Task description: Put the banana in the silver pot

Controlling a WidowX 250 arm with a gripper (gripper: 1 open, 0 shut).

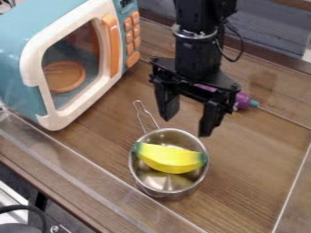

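Note:
The yellow banana (168,157) with a green tip lies inside the silver pot (145,176) near the front of the wooden table. The pot's thin wire handle (145,116) points toward the back. My black gripper (185,111) hangs pointing down just behind and above the pot, its two fingers spread wide open with nothing between them. It is clear of the banana and the pot.
A teal and cream toy microwave (67,55) with an orange panel stands at the left. A purple toy eggplant (245,101) peeks out behind the gripper on the right. A raised edge (73,182) runs along the table's front.

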